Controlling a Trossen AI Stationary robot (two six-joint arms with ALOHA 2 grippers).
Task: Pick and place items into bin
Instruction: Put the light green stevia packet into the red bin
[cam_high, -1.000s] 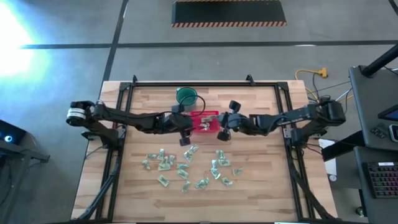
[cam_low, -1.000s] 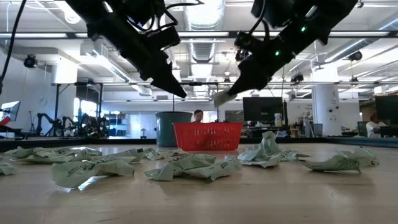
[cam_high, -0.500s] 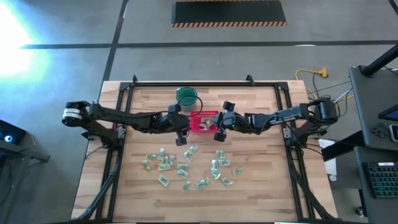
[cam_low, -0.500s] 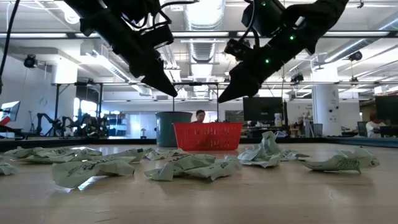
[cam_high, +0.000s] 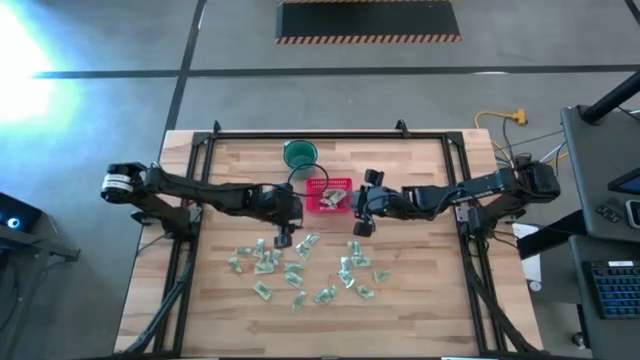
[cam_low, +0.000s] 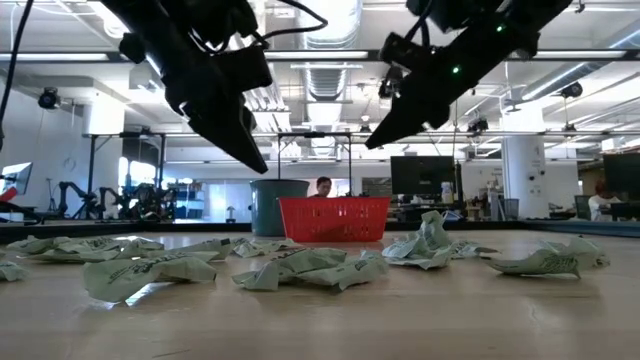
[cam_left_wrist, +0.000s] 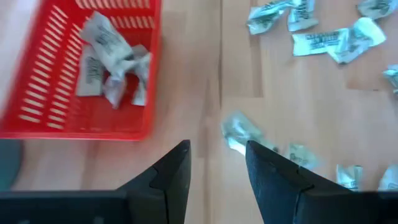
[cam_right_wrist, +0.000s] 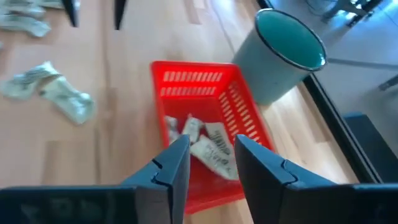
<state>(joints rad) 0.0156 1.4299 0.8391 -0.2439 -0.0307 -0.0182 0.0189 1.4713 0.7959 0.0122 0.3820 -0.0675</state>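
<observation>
Left claw (cam_high: 283, 238): mine, hanging above the surface (cam_high: 420, 290) just left of and nearer than the bin; fingers (cam_left_wrist: 177, 168) spread, nothing between them.

Items on the surface (cam_high: 300, 272): crinkled green-and-white pieces scattered on the near half, below and between my two claws, well apart from the bin; in the left wrist view one lies just past my fingertips on bare wood.

Cup (cam_high: 299, 154): dark green, round, upright, just beyond the bin's far left corner.

Bin (cam_high: 327, 205): red mesh basket, near the middle of the surface toward the far side, between my two arms.

Items in the bin (cam_right_wrist: 208, 146): a few wrapped pieces lie together on its floor.

Right claw (cam_high: 361, 224): mine, held above the surface just right of the bin, at its near right corner; fingers (cam_right_wrist: 174, 165) parted, holding nothing, and the right wrist view looks past them down into the bin.

Person (cam_low: 322, 186): in the low view, far behind the bin in the room; only partly seen.
</observation>
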